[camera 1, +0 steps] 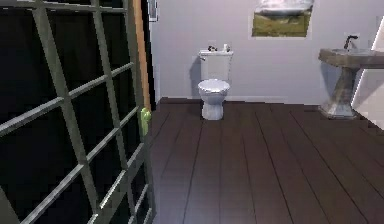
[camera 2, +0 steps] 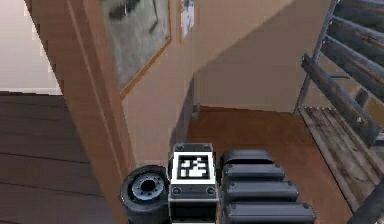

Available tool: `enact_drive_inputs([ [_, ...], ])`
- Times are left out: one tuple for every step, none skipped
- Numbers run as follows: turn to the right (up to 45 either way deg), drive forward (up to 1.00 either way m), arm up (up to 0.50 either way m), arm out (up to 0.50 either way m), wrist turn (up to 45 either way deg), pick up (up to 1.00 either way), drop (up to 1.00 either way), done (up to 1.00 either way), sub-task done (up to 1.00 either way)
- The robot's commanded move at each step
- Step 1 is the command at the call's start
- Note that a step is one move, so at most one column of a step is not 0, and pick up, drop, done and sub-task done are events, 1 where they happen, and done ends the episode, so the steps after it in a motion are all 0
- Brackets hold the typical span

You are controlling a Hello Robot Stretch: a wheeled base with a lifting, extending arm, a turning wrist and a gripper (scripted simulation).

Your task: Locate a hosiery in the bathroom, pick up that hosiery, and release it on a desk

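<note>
In the arm side view the pincer (camera 2: pixel 145 190) is seen at the bottom edge as a dark, round body. Its fingers cannot be made out, so it cannot be told how they stand or whether anything is held. Just right of the pincer, touching it, a white square with black marks (camera 2: pixel 193 167) is placed. Right of that square the dark blocks of the arm (camera 2: pixel 258 185) are stacked. Above the pincer a brown wall corner (camera 2: pixel 95 110) rises, and a framed picture (camera 2: pixel 140 45) is hung on it. Up and to the right of the pincer a wooden floor (camera 2: pixel 250 130) is laid, and well apart on that side dark slats (camera 2: pixel 350 70) are seen.

In the forward view a white toilet (camera 1: pixel 213 88) is set against the far wall. Right of it a pedestal sink (camera 1: pixel 350 62) is found, and between them, higher on the wall, a landscape picture (camera 1: pixel 282 18) is hung. A glass-paned door (camera 1: pixel 70 110) with a green handle (camera 1: pixel 146 120) is seen at the left. How these things lie to the pincer cannot be told. Where the hosiery lies cannot be told either.
</note>
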Motion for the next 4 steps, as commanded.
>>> enact_drive_inputs([
  [0.0, 0.05, 0.00, 0.00, 0.0, 0.00, 0.00, 0.00, 0.00],
  [3.0, 0.00, 0.00, 0.00, 0.0, 0.00, 0.00, 0.00, 0.00],
  [0.0, 1.00, 0.00, 0.00, 0.0, 0.00, 0.00, 0.00, 0.00],
  [-3.0, 0.00, 0.00, 0.00, 0.0, 0.00, 0.00, 0.00, 0.00],
])
